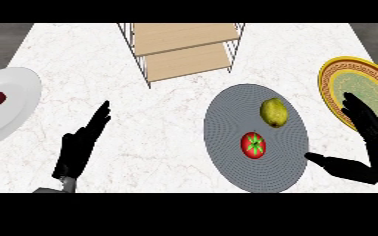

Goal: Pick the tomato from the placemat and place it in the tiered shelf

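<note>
marble counter (177, 125) is hosting the scene: right hand (353, 152), fingers spread, is by the yellow patterned plate, the tomato (253, 144) sitting beside a pear (274, 112) on the grey placemat (225, 135). next, seemingly, closing round the tomato, then lifting toward the shelf (181, 47). left hand (83, 142) is resting open.

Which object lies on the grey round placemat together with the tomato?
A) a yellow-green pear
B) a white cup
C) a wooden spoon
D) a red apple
A: a yellow-green pear lies on the placemat just beyond the tomato, toward the tiered shelf, and nothing else is on the mat.
</note>
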